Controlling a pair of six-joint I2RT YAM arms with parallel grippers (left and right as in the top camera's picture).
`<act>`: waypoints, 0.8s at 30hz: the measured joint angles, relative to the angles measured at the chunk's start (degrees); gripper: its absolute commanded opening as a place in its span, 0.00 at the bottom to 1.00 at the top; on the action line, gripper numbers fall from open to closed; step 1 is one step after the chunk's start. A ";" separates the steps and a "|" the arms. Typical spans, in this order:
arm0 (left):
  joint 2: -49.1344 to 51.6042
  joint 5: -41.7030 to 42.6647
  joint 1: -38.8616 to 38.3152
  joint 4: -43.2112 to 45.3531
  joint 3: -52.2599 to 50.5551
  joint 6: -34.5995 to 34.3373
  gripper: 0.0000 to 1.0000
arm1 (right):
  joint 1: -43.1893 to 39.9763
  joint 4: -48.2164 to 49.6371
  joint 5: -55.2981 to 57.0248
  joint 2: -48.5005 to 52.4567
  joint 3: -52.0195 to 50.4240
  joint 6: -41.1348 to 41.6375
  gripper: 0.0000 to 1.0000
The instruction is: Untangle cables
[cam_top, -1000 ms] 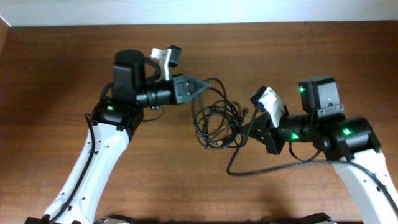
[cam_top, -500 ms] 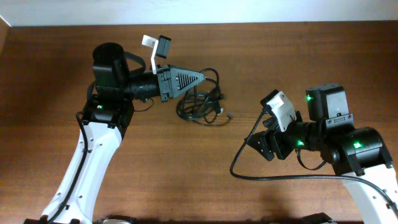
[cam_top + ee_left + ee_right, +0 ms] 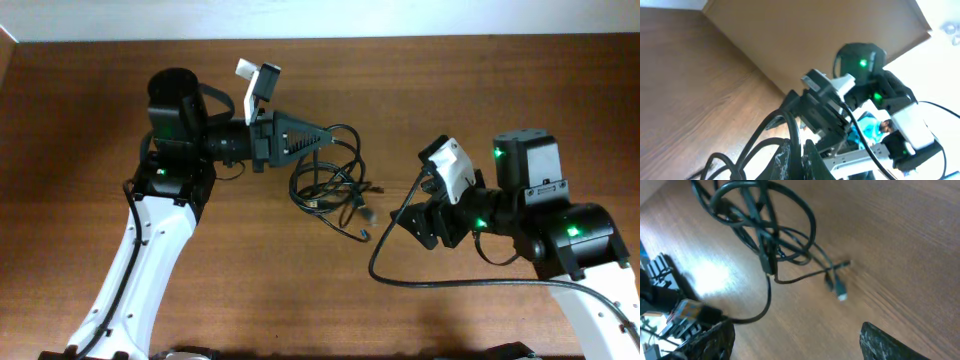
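Since half a second ago the cable bundle (image 3: 328, 185) has been let sag lower and toward the right. Two plug ends (image 3: 362, 234) now dangle above the tabletop (image 3: 250, 290). The left hand (image 3: 330, 138) has been raised slightly, while the right arm is seen almost where it was.

Nearest, the right hand (image 3: 405, 222) is held low beside the bundle but apart from it. In its wrist view its fingers are spread wide, with only bare wood between them. A single black lead (image 3: 375, 262) is seen looping past it; whether it belongs to the tangle or to the arm's own wiring cannot be told. Beyond, the plug ends hang just right of the bundle. Farther still, the overlapping loops hang from the left hand, which is clamped on several strands at the bundle's top edge.

The cables are judged light, limp and smooth-jacketed, so loops would likely be dragged along together and could slip through a loose pinch. A hold is best taken on one free end just behind its plug, where the lead is probably stiffest, and that end drawn away from the held knot.
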 measured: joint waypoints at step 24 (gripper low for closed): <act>-0.02 2.27 -4.55 9.60 0.22 1.11 0.99 | 0.00 10.67 -24.13 3.43 0.00 -7.82 0.04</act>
